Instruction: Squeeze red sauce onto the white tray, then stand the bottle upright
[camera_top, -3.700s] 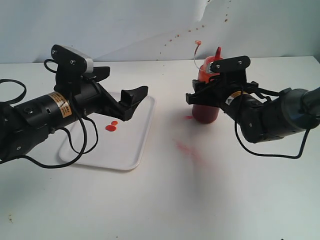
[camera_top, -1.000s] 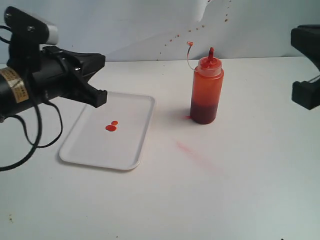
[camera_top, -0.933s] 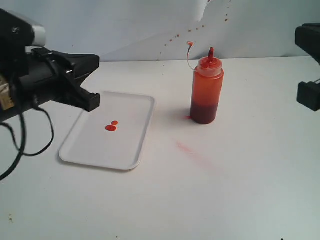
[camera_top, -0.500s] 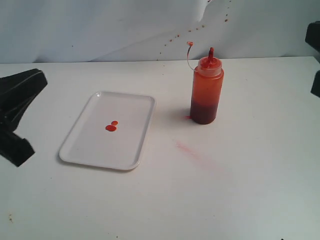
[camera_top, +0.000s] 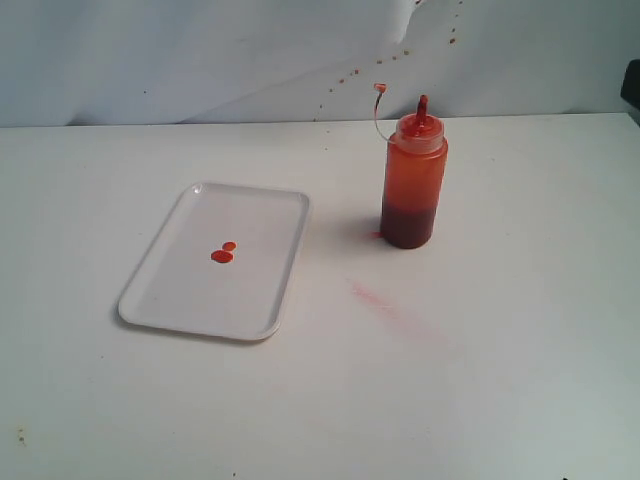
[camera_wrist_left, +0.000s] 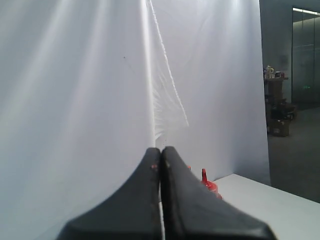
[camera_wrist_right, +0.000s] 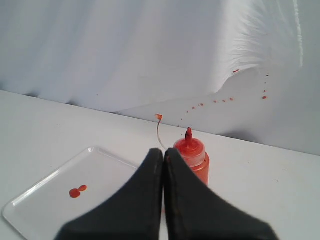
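with the left gripper (camera_wrist_left: 160, 152) and right gripper (camera_wrist_right: 163, 155) both pinched closed and empty, the bottle (camera_wrist_right: 194, 159) stands upright ahead of the right one, sauce (camera_wrist_right: 77, 191) on the tray (camera_wrist_right: 107, 167) beside it, so any further move should avoid bumping it.

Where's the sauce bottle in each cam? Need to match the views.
Exterior view: the bottle stands upright, right of centre, to the right of the white tray.
Left wrist view: only the top of the bottle shows, beside the shut left gripper.
Right wrist view: the bottle is just behind the shut right gripper.
Shared landmark: the white backdrop, behind the bottle in all three.
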